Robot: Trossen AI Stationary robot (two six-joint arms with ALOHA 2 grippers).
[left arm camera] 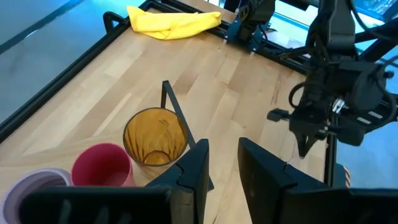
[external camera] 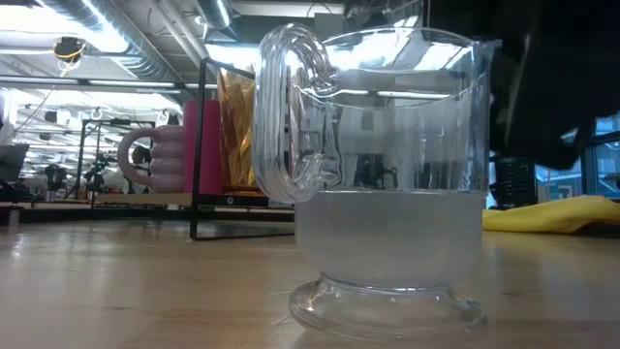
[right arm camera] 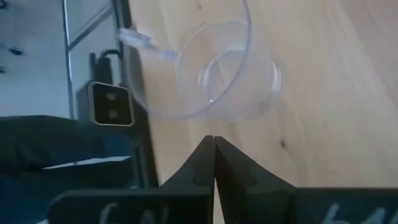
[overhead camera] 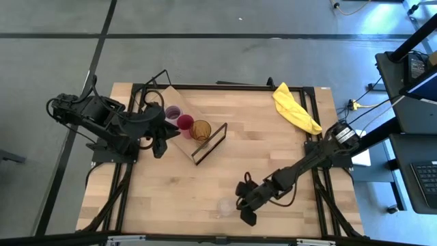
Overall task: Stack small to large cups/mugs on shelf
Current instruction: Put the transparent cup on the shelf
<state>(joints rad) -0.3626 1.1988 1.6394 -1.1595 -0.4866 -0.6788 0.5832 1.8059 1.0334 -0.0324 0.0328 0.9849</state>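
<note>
Three vessels sit in a row on the shelf [overhead camera: 179, 140]: purple mug [overhead camera: 172, 112], red cup [overhead camera: 185, 123], amber tumbler [overhead camera: 201, 130], the tumbler just beside the black wire frame [overhead camera: 211, 143]. Clear glass [overhead camera: 224, 207] stands apart on the counter [overhead camera: 225, 171], near the front edge (handled and footed in the low view, upright).

Left gripper [left arm camera: 221, 163] hovers beside the shelf near the tumbler, jaws parted narrowly, holding nothing.

Right gripper [right arm camera: 214, 149] is just next to the clear glass, jaws pressed together, empty; can't tell whether they touch the glass.

Yellow cloth [overhead camera: 295, 108] lies at the counter's far right corner.
</note>
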